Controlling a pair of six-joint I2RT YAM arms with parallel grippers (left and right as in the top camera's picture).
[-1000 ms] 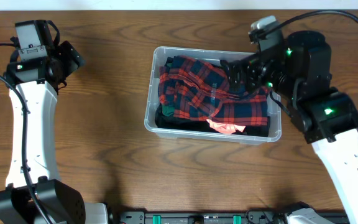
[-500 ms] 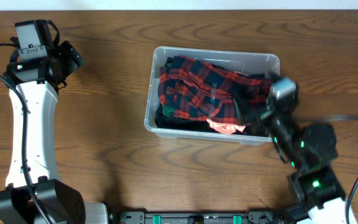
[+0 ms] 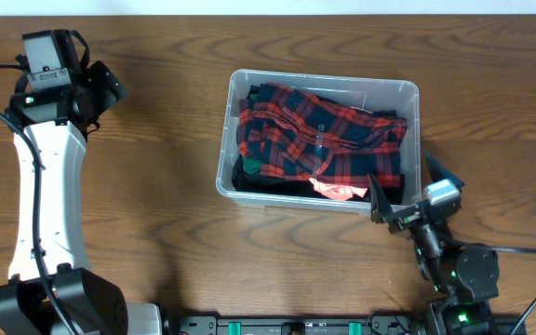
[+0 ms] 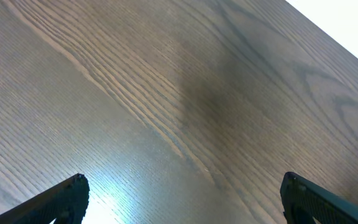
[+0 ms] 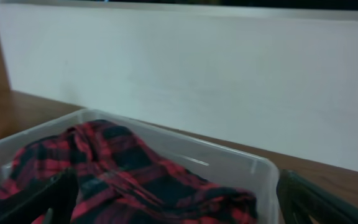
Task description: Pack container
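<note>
Right gripper (image 3: 408, 183) gaping beside container (image 3: 324, 78); plaid shirt (image 3: 314, 140) inside.

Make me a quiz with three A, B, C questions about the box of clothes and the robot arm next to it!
1. Where is the plaid shirt?
A) hanging on a hook
B) inside the container
C) on the floor

2. What colours is the plaid shirt?
A) red and dark checks
B) yellow and white
C) plain green

3. How is the right tool?
A) open and empty
B) shut on the shirt
C) shut on the container's rim

Answers:
1 B, it lies heaped between the clear walls.
2 A, red and dark squares show from overhead and from the right wrist.
3 A, its fingers stand wide apart with nothing between them.
</note>
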